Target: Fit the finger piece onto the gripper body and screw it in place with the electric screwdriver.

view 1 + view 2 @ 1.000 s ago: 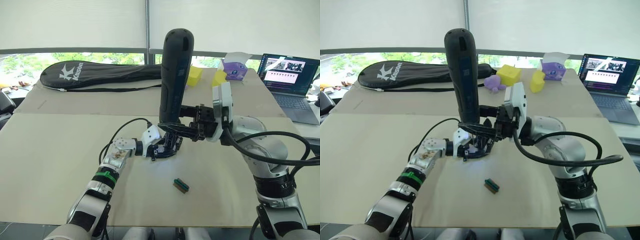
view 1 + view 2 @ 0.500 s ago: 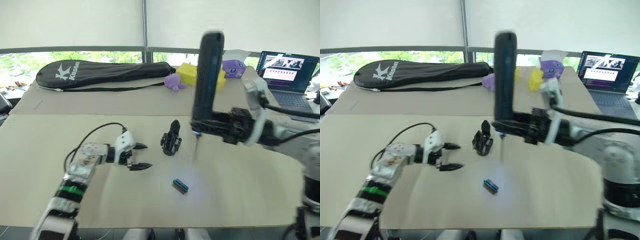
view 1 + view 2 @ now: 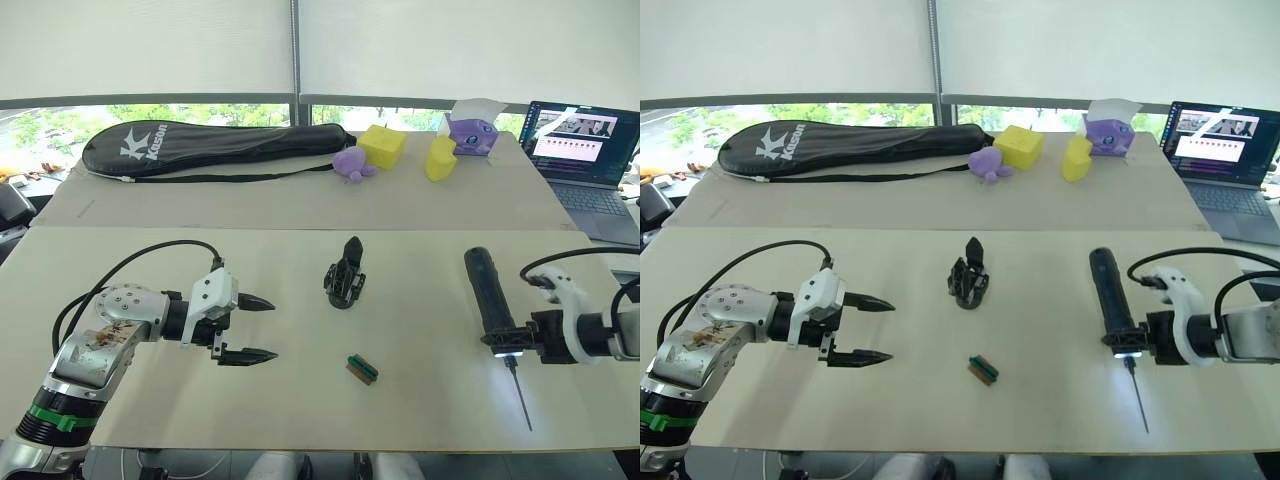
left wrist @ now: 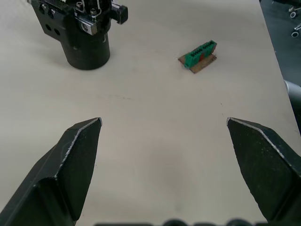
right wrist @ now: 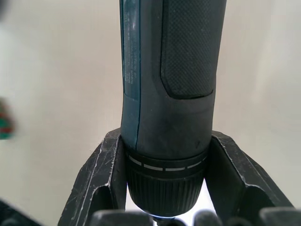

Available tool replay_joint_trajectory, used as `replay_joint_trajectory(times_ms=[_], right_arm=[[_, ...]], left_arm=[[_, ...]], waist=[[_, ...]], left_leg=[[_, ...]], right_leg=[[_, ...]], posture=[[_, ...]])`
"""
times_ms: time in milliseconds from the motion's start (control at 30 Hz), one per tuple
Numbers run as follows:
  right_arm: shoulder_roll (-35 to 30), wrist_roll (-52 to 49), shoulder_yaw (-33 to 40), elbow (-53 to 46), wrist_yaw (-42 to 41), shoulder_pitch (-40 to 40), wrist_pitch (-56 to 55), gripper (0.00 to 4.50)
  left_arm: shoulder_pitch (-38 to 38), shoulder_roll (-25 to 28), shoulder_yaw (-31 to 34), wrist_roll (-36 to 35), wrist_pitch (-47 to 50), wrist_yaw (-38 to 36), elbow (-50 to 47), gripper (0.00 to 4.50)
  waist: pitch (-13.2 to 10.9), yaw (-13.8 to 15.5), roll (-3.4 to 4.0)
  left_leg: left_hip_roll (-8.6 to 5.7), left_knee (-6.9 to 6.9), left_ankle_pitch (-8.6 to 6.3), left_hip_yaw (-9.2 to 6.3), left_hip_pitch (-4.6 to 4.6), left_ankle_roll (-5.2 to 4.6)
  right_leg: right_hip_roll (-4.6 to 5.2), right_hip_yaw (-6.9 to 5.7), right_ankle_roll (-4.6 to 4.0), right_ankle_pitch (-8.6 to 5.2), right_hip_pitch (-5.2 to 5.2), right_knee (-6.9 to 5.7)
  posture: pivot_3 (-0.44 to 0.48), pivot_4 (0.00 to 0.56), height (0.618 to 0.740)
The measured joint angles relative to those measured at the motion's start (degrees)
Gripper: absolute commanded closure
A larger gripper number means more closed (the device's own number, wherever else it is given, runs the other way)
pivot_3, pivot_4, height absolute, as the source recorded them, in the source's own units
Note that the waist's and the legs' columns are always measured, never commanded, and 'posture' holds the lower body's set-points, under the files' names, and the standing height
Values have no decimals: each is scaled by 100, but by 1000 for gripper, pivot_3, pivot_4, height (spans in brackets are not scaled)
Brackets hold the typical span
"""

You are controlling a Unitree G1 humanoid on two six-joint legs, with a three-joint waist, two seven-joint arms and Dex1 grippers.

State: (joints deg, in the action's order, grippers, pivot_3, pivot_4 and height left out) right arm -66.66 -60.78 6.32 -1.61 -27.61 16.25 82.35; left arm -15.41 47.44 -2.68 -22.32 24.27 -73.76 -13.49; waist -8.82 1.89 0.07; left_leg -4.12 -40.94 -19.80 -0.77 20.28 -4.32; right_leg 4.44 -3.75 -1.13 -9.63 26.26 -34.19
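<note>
Claw work first, from the left eye view: the left claw (image 3: 247, 328) hangs over the desk (image 3: 120, 270) with its two black fingers spread wide and nothing between them, while the right claw (image 3: 512, 343) is closed around the collar end of the electric screwdriver (image 3: 488, 300), which it holds just above the desk with its thin bit (image 3: 519, 394) pointing toward the near edge and its small light glowing. Between the arms the gripper body (image 3: 344, 276) stands alone on its stubby base, one pointed finger up; whether the finger piece is already seated on it I cannot tell. A small green-and-brown block (image 3: 362, 369) lies nearer the front edge. The right eye view shows the same layout. In the left wrist view the gripper body (image 4: 86, 32) sits ahead of the open fingers (image 4: 74, 162), well apart from them: rigid, light and probably easy to tip, so its round base looks the safest hold. In the right wrist view the fingers (image 5: 101, 181) pinch the ribbed collar; the barrel looks smooth, stiff and top-heavy, so the textured grip panel (image 5: 188, 52) higher up seems steadier.
</note>
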Motion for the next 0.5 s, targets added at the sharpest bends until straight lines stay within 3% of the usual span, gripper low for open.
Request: replay_joint_trajectory(times_ms=[67,200,300,367,500], right_arm=[[74,254,-96,-21,-143,25,-83,1517],[213,442,-60,-112,-361,83,-89,142],[76,564,64,-423,-659,-161,-204,17],[-451,792,283,-722,-1188,-519,-678,17],[-1101,1423,1805,-764,-2990,-1267,-2243,17]], left_arm=[[-9,-2,-5,3,-19,72,1,0],[-7,-2,-36,-1,-18,144,0,0],[85,37,-18,-21,-6,168,-2,0],[330,217,119,-61,58,158,4,0],[1086,1027,712,-306,318,-205,-2,0]], waist=[[1,-11,-4],[4,-62,-22],[2,-58,-18],[-19,-56,17],[-25,-68,25]], left_leg=[[2,-1,0,0,-4,-1],[1,-17,-3,1,-4,-6],[0,-20,-4,2,-2,-8],[-1,-18,-4,6,4,-7],[9,-2,1,2,-7,1]], right_leg=[[-3,0,1,0,-6,1],[-2,4,11,8,-15,7],[-2,4,13,9,-12,7],[-4,6,14,8,-1,5],[-21,-1,22,2,-2,10]], posture=[[0,150,740],[0,150,740],[0,150,740],[0,150,740],[0,150,740]])
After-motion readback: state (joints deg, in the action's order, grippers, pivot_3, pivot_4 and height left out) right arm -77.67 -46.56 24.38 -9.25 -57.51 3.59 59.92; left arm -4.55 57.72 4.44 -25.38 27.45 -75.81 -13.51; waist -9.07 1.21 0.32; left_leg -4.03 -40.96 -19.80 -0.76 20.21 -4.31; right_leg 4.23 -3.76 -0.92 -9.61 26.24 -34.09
